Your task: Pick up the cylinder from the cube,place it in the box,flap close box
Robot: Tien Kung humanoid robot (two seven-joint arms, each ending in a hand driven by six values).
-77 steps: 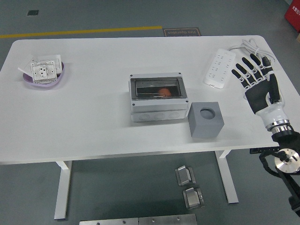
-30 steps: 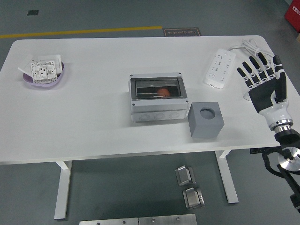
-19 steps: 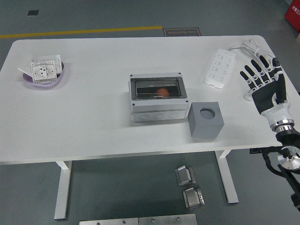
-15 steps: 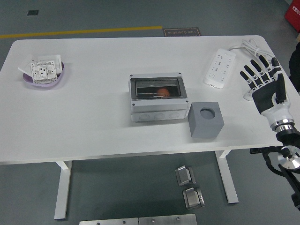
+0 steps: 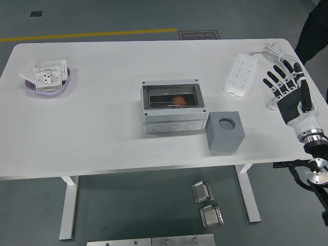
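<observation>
A grey box point(image 5: 172, 106) with a dark see-through lid lying shut over it stands at the table's middle. Through the lid an orange cylinder point(image 5: 178, 100) shows inside. To its right sits a grey cube point(image 5: 225, 130) with an empty round hole in its top. My right hand point(image 5: 286, 82) hovers at the table's right edge, well right of the cube, fingers spread and holding nothing. My left arm does not show.
A white power strip point(image 5: 240, 74) with its cable lies at the back right, just left of my right hand. A purple bowl point(image 5: 48, 82) with white socket parts sits at the far left. A dark-clothed person point(image 5: 313, 31) stands at the top right corner.
My right hand has drawn back to the right, away from the cube and power strip, fingers still spread. A person has come into view at the top right.
</observation>
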